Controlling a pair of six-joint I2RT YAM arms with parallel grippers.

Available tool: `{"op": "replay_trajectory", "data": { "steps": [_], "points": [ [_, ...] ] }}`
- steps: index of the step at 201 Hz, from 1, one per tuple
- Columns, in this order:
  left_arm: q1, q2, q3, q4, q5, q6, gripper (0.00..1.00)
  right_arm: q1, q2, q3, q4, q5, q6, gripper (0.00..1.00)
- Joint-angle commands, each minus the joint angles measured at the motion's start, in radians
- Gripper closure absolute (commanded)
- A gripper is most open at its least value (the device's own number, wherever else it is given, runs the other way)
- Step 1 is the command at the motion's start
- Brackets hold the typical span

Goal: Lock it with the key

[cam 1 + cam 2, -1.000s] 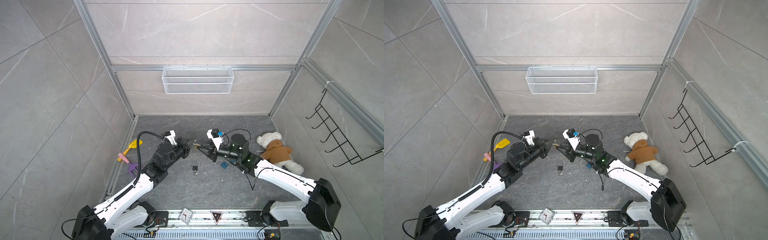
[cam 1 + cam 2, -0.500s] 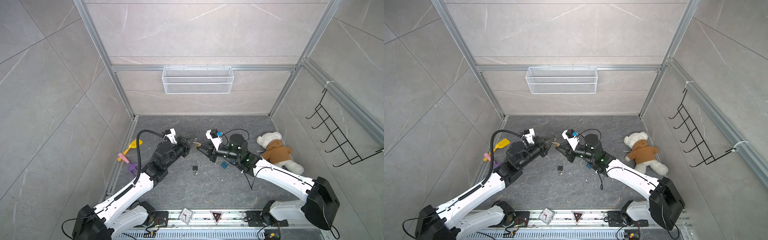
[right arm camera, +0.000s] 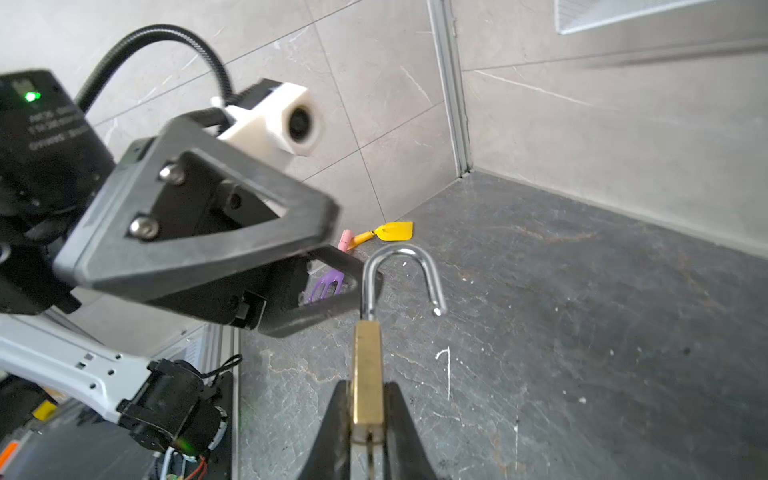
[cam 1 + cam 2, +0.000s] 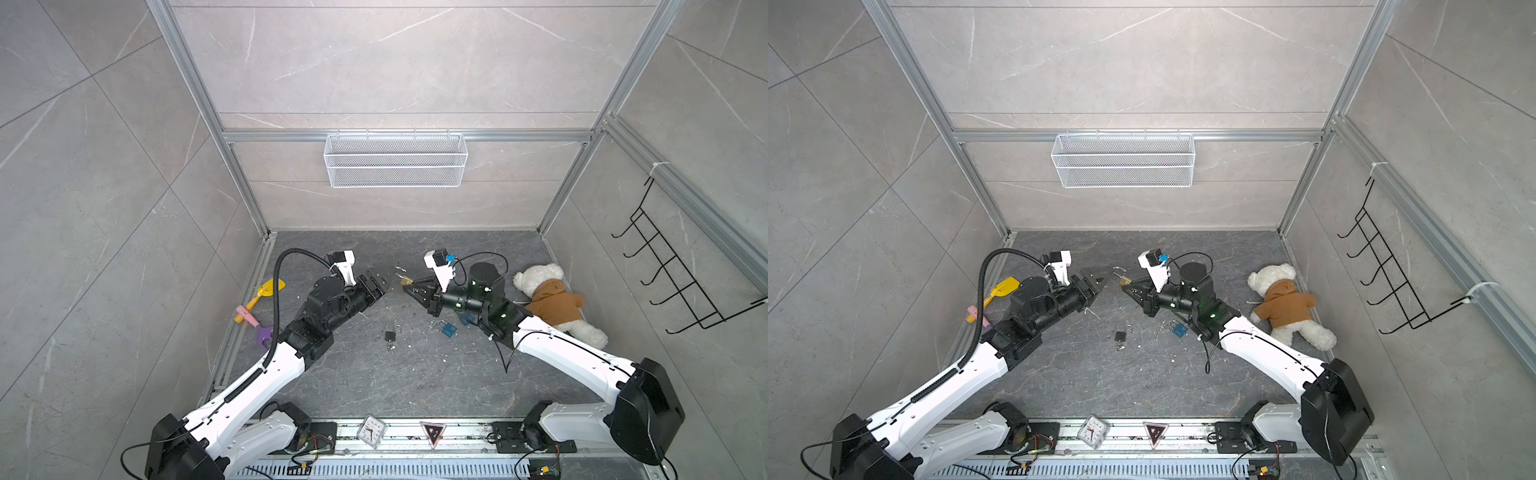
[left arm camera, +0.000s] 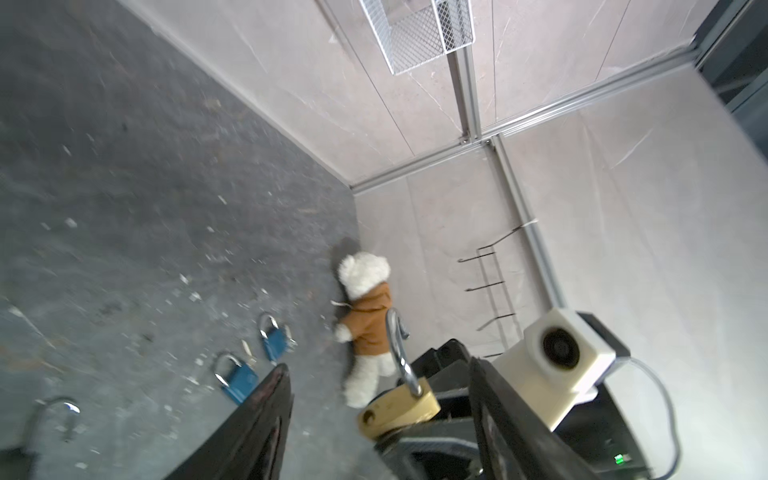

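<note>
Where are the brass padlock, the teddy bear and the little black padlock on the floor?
brass padlock (image 3: 368, 374), right wrist view, on its brass body.
teddy bear (image 4: 555, 301), a top view, on its brown hoodie.
black padlock (image 4: 390, 336), a top view, on its body.

Site: robot test cell, a lab-type rig, not a lived-in room.

Evidence:
- Aluminium frame (image 4: 274, 136) holds grey stone-look wall panels (image 4: 395, 62) at 9, 12 and 3 o'clock. The base is a dark stone-look worktop (image 4: 374, 382).
- Left arm (image 4: 257, 382) and right arm (image 4: 569, 353) are mounted on a slotted rail (image 4: 465, 432) at 6 o'clock, with loose wires (image 4: 318, 441) along it.
- A warning triangle (image 4: 432, 432) and a small clock (image 4: 370, 430) sit on that rail.
- Fixtures: white wire basket (image 4: 395, 166) on the 12 o'clock wall, black hook rack (image 4: 678, 274) at 3 o'clock.
- Props scattered: teddy bear (image 4: 552, 299) at 3 o'clock, toy shovel (image 4: 266, 291) at 9 o'clock, padlocks (image 4: 448, 329) mid-worktop.
</note>
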State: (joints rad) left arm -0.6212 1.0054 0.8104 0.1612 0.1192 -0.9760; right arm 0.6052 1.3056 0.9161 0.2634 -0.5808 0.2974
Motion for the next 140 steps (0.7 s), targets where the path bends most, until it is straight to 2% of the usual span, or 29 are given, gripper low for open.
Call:
{"op": "replay_trajectory", "data": {
  "steps": [1,15,34,45,69,90,113,140],
  "points": [
    [0.010,-0.039,0.031,-0.037,-0.037,0.371,0.29,-0.046,-0.017,0.070,-0.206,-0.154,0.126,1.00],
    [0.018,-0.014,0.036,-0.015,0.035,0.502,0.29,-0.073,-0.007,0.087,-0.291,-0.247,0.178,1.00],
    [0.021,0.033,0.030,0.050,0.193,0.602,0.29,-0.078,-0.024,0.081,-0.370,-0.313,0.212,1.00],
    [0.032,0.065,0.014,0.125,0.288,0.613,0.30,-0.081,-0.045,0.067,-0.383,-0.355,0.218,1.00],
    [0.057,0.127,-0.006,0.312,0.587,0.601,0.33,-0.087,-0.078,0.041,-0.377,-0.443,0.237,1.00],
    [0.064,0.190,0.033,0.339,0.733,0.580,0.36,-0.087,-0.081,0.031,-0.346,-0.479,0.281,1.00],
    [0.064,0.236,0.054,0.356,0.801,0.554,0.40,-0.092,-0.078,0.026,-0.329,-0.476,0.289,1.00],
    [0.064,0.246,0.049,0.373,0.814,0.531,0.43,-0.108,-0.065,0.020,-0.290,-0.470,0.309,1.00]
  ]
}}
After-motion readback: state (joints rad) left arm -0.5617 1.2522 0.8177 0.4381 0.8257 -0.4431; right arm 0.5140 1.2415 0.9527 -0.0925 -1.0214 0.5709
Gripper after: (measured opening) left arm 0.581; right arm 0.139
